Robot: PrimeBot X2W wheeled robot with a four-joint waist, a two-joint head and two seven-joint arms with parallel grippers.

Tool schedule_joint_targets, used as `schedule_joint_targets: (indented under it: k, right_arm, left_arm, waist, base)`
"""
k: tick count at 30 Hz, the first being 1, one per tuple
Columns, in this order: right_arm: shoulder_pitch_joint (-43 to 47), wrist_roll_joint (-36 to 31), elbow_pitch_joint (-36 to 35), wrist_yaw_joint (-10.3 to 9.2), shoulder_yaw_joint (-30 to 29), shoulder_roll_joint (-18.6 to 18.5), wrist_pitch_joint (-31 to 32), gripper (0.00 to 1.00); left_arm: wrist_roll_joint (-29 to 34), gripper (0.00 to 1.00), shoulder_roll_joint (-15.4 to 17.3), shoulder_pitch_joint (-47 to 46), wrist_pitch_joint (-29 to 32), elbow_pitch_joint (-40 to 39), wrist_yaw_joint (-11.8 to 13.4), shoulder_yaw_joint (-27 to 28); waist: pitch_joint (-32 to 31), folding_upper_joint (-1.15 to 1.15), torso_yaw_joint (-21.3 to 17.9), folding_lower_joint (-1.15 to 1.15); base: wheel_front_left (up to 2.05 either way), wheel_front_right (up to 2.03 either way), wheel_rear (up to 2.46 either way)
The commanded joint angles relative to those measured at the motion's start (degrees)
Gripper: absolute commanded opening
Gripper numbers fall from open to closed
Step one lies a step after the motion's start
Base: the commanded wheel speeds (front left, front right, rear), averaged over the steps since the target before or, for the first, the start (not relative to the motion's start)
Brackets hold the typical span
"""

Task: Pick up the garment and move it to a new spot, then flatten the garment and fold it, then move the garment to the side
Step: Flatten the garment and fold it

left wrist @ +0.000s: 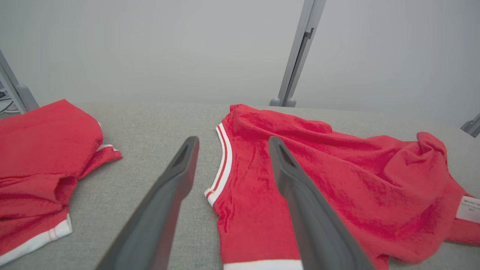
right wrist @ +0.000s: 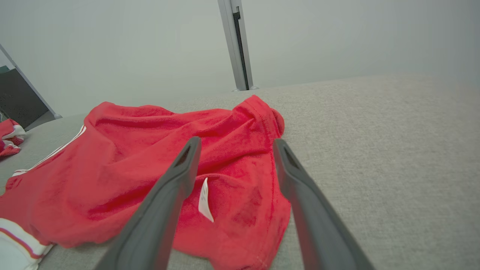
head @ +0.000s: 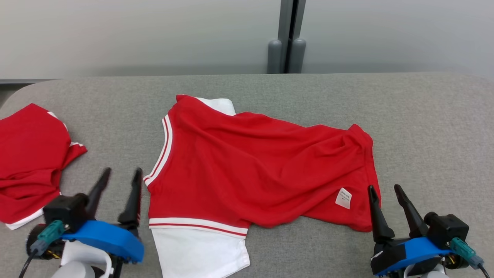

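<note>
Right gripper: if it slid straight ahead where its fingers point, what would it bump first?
Probably the crumpled red garment with white trim: the open right gripper points at its hem beside the white label, though height above the cloth is unclear.

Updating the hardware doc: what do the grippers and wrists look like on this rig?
The left gripper and right gripper match: two long, tapered dark grey fingers, slotted near the tip. Behind them sits a curved blue mount, plus a black block with a teal connector feeding a dark cable. The forearm shell is pale.
</note>
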Motion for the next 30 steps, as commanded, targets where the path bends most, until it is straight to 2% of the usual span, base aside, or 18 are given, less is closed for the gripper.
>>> schedule_joint_targets:
  k: [1,4,8,13,24,25,30]
  right_arm:
    - [0.3,-0.3,-0.2,0.02,-0.2,-0.3,-0.2,1.0]
    - [0.4,-0.3,-0.2,0.02,-0.6,-0.2,-0.2,1.0]
    - [0.9,-0.2,-0.4,0.02,-1.4,-0.2,-0.2,1.0]
    - [1.2,-0.4,-0.3,0.02,-1.8,-0.3,-0.2,1.0]
    - [3.0,-0.5,-0.1,0.02,-2.8,-0.2,-0.2,1.0]
    - [3.0,-0.5,-0.1,0.02,-2.8,-0.2,-0.2,1.0]
    - [4.3,-0.7,0.3,0.02,-3.2,-0.2,-0.2,1.0]
  left_arm:
    - [0.8,1.0,-0.6,-1.0,-3.1,1.1,0.6,1.1]
    - [2.4,1.0,-1.6,-0.8,-7.9,3.3,1.6,2.7]
    - [4.8,1.0,-3.5,0.4,-10.3,4.6,2.6,4.9]
    - [10.7,1.0,-8.0,3.0,-10.7,3.0,1.6,11.8]
    - [25.3,1.0,-21.5,11.3,-10.7,0.6,-6.7,29.4]
    - [25.3,1.0,-21.5,11.3,-10.7,0.6,-6.7,29.4]
    - [29.1,1.0,-25.5,12.7,-10.7,1.0,-10.9,35.2]
  waist:
    - [0.0,0.0,-0.4,0.0]
    - [-0.1,0.0,-1.0,0.0]
    - [-0.2,0.0,-1.5,0.0]
    - [-0.5,0.0,-1.6,0.0]
    - [-1.2,0.0,-1.5,0.0]
    - [-1.2,0.0,-1.5,0.0]
    - [-1.3,0.0,-1.4,0.0]
  base:
    - [0.0,0.0,0.0]
    - [0.0,0.0,0.0]
    - [0.0,0.0,0.0]
    - [0.0,0.0,0.0]
    - [0.0,0.0,0.0]
    - [0.0,0.0,0.0]
    - [0.0,0.0,0.0]
